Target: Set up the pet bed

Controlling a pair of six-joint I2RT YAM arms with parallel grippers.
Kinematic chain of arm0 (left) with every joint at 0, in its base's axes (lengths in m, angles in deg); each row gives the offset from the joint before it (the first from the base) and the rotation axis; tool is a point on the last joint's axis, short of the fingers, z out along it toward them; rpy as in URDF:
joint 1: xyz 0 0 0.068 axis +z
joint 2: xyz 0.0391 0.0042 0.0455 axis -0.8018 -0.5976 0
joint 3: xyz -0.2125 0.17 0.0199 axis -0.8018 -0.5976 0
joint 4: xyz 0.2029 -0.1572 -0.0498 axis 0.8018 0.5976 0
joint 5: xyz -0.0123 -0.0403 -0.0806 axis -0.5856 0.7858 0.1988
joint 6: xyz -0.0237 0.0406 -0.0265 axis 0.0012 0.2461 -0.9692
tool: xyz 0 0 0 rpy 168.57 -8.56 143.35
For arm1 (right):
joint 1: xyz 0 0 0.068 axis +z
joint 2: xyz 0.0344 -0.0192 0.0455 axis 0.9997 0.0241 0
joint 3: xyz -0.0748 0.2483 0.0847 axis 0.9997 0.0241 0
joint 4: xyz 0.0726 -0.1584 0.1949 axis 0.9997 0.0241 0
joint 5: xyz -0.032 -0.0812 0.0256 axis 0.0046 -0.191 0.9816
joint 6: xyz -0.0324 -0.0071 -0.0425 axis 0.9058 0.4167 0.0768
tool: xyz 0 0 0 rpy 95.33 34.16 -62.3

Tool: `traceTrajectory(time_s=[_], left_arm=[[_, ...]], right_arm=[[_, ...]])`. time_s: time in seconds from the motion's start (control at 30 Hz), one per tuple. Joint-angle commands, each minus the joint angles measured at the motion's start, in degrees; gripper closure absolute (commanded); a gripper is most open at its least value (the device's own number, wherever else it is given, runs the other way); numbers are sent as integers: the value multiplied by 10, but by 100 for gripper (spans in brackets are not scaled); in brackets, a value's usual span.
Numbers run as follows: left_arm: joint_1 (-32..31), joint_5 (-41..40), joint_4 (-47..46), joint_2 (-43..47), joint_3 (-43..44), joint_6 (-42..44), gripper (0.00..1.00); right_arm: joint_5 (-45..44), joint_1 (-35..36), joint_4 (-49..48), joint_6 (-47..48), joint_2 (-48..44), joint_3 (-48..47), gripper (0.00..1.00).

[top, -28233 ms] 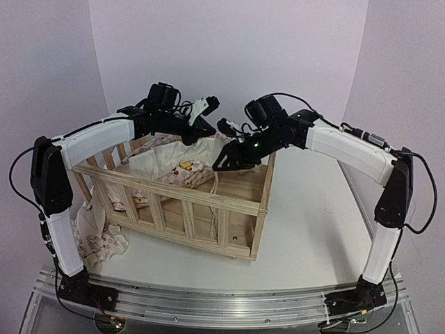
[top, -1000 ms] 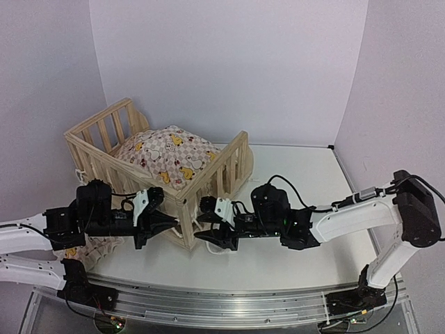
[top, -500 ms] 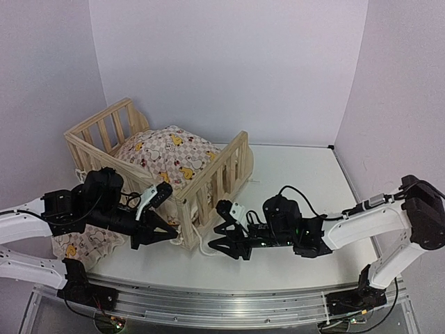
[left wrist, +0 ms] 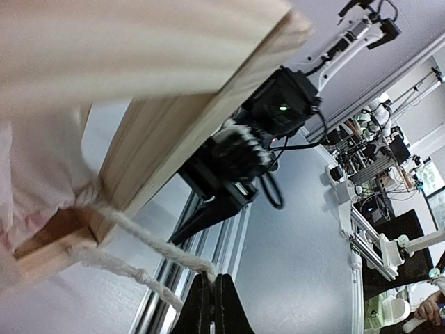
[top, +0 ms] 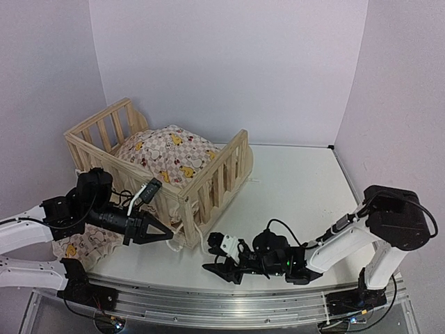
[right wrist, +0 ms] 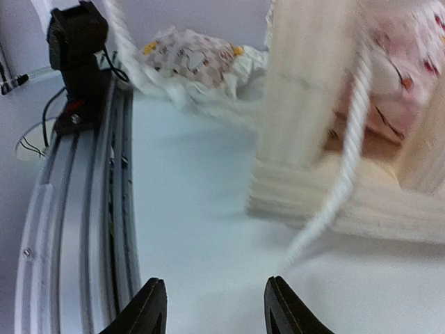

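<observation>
Frame [top: 212, 169] sits far-left on the table [top: 299, 195], with one corner post [top: 185, 221] pointing toward the arms. Cushion [top: 167, 154] lies inside the frame, check side up, mounded above the rails.

Left gripper [top: 165, 236] is just left of that post, well above the table. Jaws are pressed together, pinching the end of a string [left wrist: 154, 240] that hangs slack from the post's foot to the fingertips [left wrist: 212, 306].

Right gripper [top: 214, 269] is low over the table, near the rail [top: 208, 300], apart from the post and pointing at it. Jaws are spread, with nothing between the fingers [right wrist: 148, 309]. A second string [right wrist: 345, 174] hangs down beside the post, with its loose end on the table.
</observation>
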Motion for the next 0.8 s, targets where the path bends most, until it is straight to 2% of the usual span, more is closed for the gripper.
traceTrajectory(time_s=[0.0,0.2,0.4,0.63,0.77], left_arm=[[20,-24,126,4,-15,-63,100],[20,-29,59,-20,-38,-59,100],[20,-25,24,-25,-49,-54,100],[20,-45,-16,-26,-58,-52,100],[20,-62,-73,-37,-81,-67,100]], right_arm=[[-64,57,-168,57,33,-66,51],[-105,73,-198,62,94,-138,50],[-116,74,-200,34,139,-155,50],[-81,74,-199,-22,169,-161,54],[-104,85,-200,-31,168,-148,57]])
